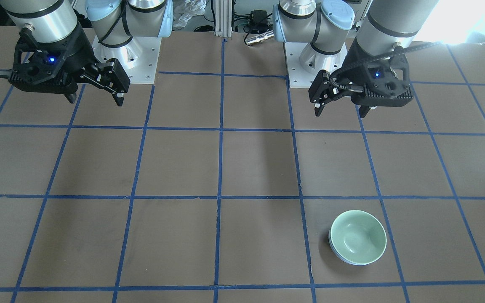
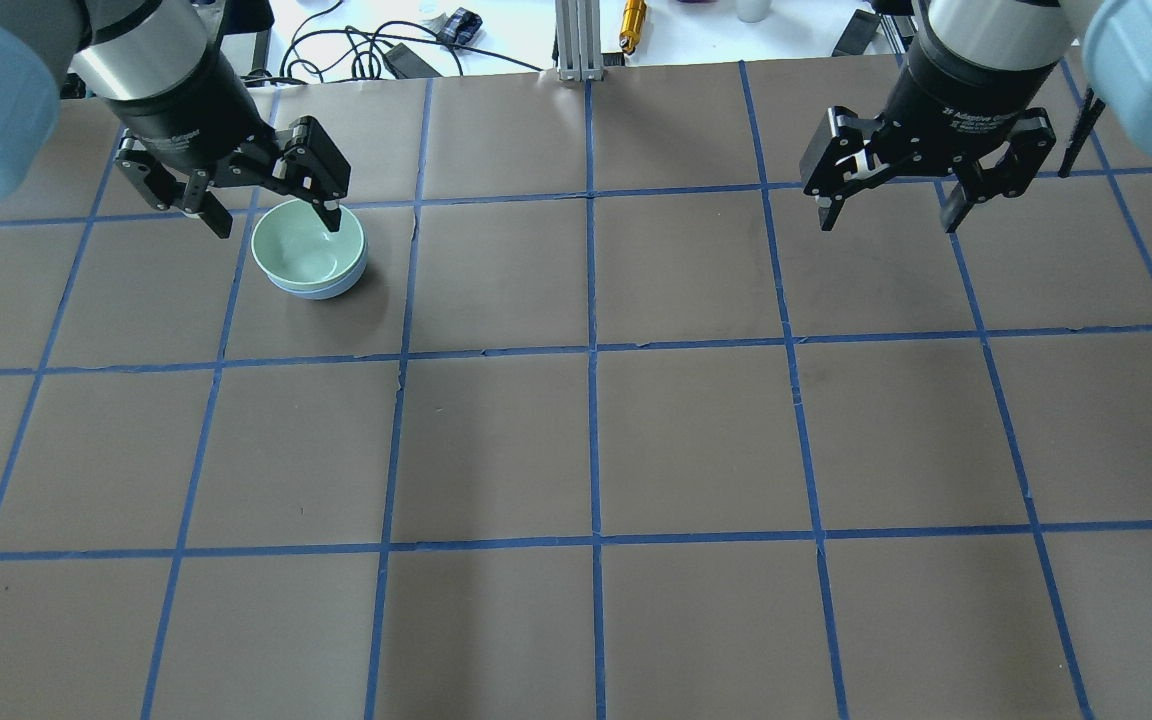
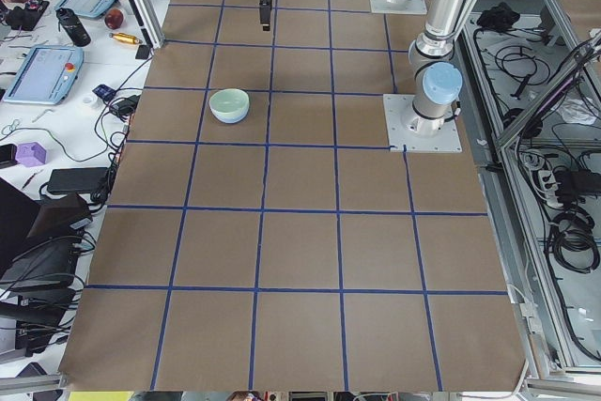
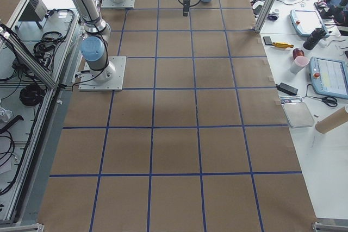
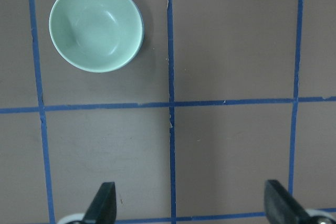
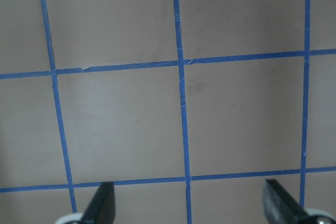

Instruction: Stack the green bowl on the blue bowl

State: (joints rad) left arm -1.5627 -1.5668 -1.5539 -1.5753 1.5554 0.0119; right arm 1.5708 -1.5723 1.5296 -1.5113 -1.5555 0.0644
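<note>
Left hand point(image 1: 340, 112) spread, well apart from green bowl point(image 1: 358, 236) atop blue bowl point(image 2: 316, 292)

Soft, even light, and the pictures are sharp. White glare burns the top right corner of the front-facing view. The green bowl point(image 1: 358, 237) casts a faint shadow.

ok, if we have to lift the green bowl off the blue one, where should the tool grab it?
Pinch the rim of the green bowl, coming straight down with one finger inside and one outside. It sits upright, nested in the blue bowl, so its outer wall is mostly covered and only the lip stands free. The left tool, which is open, is on that side.
</note>
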